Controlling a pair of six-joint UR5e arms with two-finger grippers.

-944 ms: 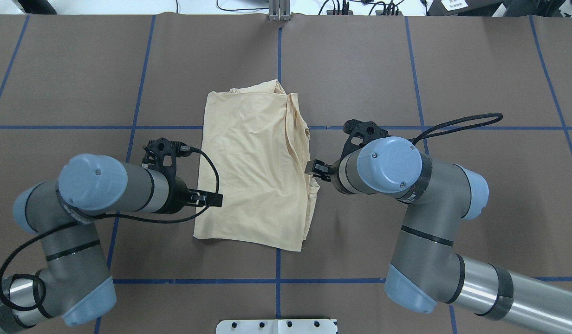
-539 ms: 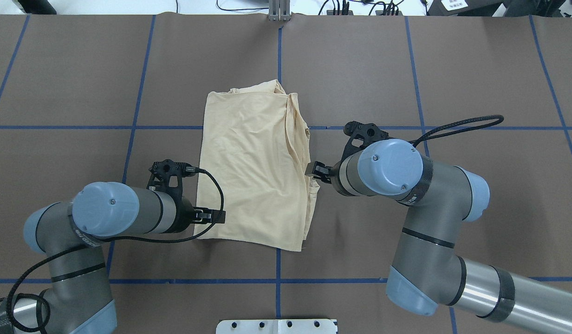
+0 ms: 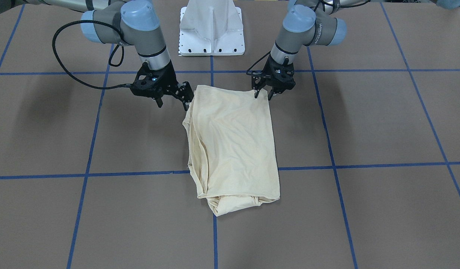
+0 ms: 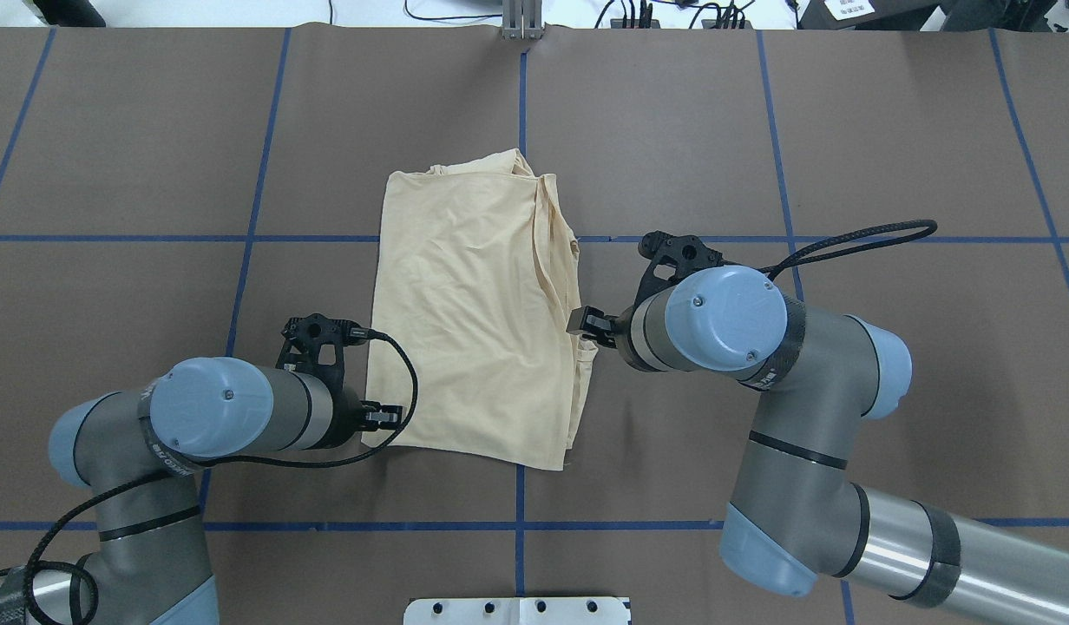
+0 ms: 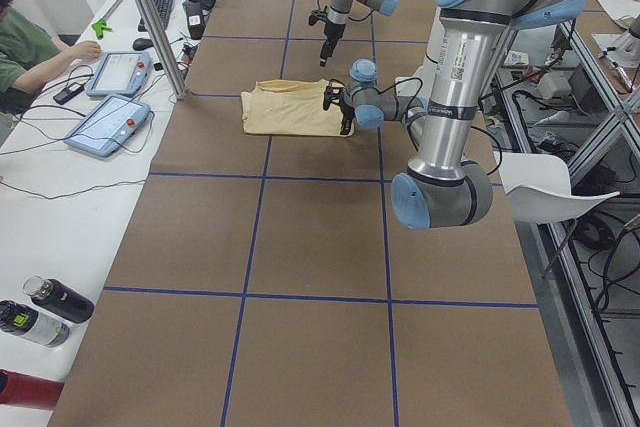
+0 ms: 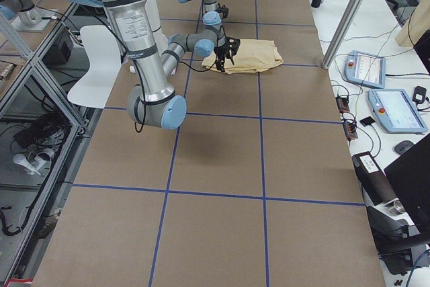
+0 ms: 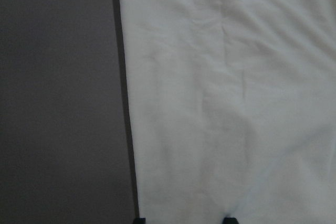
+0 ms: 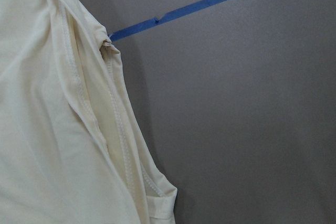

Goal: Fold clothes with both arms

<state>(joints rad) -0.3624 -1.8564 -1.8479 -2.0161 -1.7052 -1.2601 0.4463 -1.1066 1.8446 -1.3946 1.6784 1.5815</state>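
Note:
The cream-yellow T-shirt (image 4: 474, 321) lies folded into a long rectangle at mid-table, with its bunched sleeves and hems along its right edge. It also shows in the front view (image 3: 233, 145). No print or label shows. My left gripper (image 4: 389, 417) is open and low over the shirt's near left corner. In the front view it (image 3: 263, 95) straddles that corner. The left wrist view shows plain fabric (image 7: 231, 98) between its two tips. My right gripper (image 4: 581, 322) is open at the shirt's right edge, the left edge in the front view (image 3: 173, 101). The right wrist view shows the seamed edge (image 8: 118, 145).
Brown table covering with a blue tape grid (image 4: 521, 130). The white pedestal base (image 4: 517, 610) stands at the near edge. In the left side view, teach pendants (image 5: 105, 122), bottles (image 5: 40, 312) and an operator (image 5: 30, 52) are beside the table. A metal post (image 4: 522, 22) stands at the far edge.
My left arm has drawn back toward the robot along the shirt's left edge, from mid-edge to the near left corner. The right gripper has barely shifted. The shirt has not moved.

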